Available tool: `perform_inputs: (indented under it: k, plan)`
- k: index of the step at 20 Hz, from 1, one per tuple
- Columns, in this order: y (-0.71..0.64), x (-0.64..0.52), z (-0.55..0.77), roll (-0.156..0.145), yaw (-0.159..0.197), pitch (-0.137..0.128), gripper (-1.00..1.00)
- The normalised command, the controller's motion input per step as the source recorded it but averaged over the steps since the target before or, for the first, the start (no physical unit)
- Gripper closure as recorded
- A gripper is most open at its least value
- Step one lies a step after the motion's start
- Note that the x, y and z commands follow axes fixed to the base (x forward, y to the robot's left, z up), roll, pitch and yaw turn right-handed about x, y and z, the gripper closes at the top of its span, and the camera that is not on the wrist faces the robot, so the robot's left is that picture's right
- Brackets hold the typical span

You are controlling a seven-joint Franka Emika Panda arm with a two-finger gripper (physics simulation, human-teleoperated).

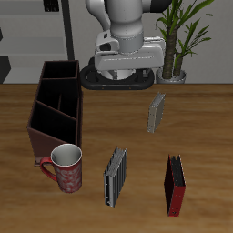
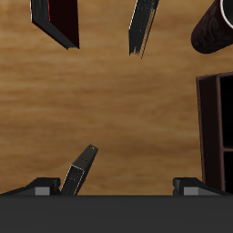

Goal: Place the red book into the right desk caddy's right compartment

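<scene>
Warm wood-grain table (image 1: 205, 118) under everything, wide bare planks between the objects; grey shelving and a potted palm (image 1: 182, 36) behind. Long maroon-brown right desk caddy (image 1: 53, 105), three open-topped cells, near one table edge, its small square right compartment (image 1: 60, 71) at the rear end. Glossy red-patterned mug (image 1: 66, 168) just beside the caddy's front end. Striped black-and-grey book (image 1: 115, 177), then thin red book (image 1: 175, 186), both upright near the front edge, well apart. Small pale grey book (image 1: 157, 112) farther back. Gripper (image 2: 116, 187) raised, spread wide, holding nothing.
</scene>
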Motion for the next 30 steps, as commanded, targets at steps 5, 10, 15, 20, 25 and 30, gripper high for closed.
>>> perform_inputs:
  k: [5, 10, 15, 20, 25, 30]
  plan:
    - [0.29, 0.46, 0.13, -0.013, -0.007, -0.013, -1.00]
    - [0.40, 0.43, 0.12, 0.009, -0.033, -0.011, -1.00]
    - [0.33, 0.40, 0.09, -0.023, -0.007, -0.014, -1.00]
    - [0.19, 0.37, 0.02, -0.015, -0.019, 0.010, -1.00]
    - [0.10, 0.54, 0.08, -0.046, 0.019, 0.006, -1.00]
    - [0.05, 0.50, -0.02, 0.008, 0.069, -0.017, -1.00]
